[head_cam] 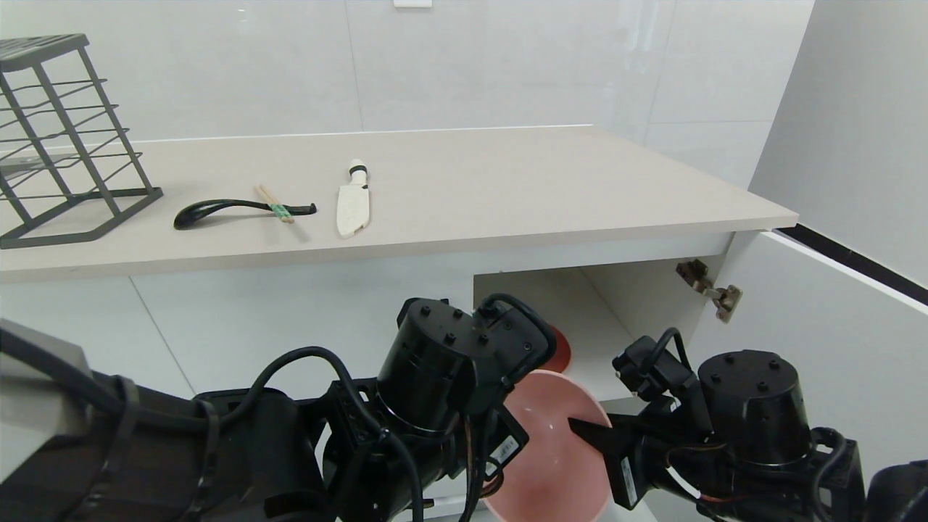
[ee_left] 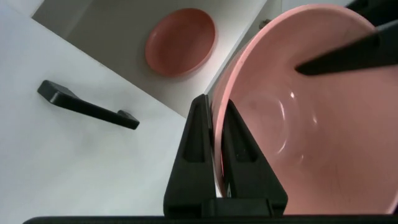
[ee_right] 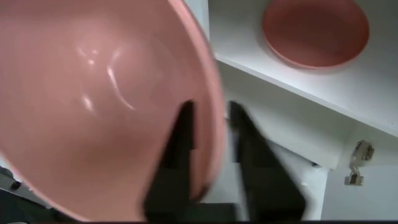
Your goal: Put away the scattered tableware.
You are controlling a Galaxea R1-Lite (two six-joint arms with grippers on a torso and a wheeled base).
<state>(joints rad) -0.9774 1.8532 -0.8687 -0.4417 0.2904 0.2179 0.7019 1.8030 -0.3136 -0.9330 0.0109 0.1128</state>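
Observation:
A pink bowl (head_cam: 554, 457) hangs tilted in front of the open lower cabinet (head_cam: 580, 304). My left gripper (ee_left: 213, 102) is shut on its rim, one finger inside the pink bowl (ee_left: 311, 124) and one outside. My right gripper (ee_right: 211, 112) straddles the opposite rim of the pink bowl (ee_right: 93, 93) with a thin gap at the outer finger, so it stands open; its inner finger (head_cam: 591, 433) lies inside the bowl. A red plate (head_cam: 562, 346) lies on the cabinet shelf. On the counter (head_cam: 507, 181) lie a black spoon (head_cam: 217, 210), chopsticks (head_cam: 274, 204) and a cream knife (head_cam: 353, 203).
A dark wire rack (head_cam: 58, 138) stands at the counter's far left. The cabinet door (head_cam: 819, 319) is swung open to the right, with a hinge (head_cam: 710, 286) on the side wall. A black handle (ee_left: 87, 106) sits on the neighbouring closed door.

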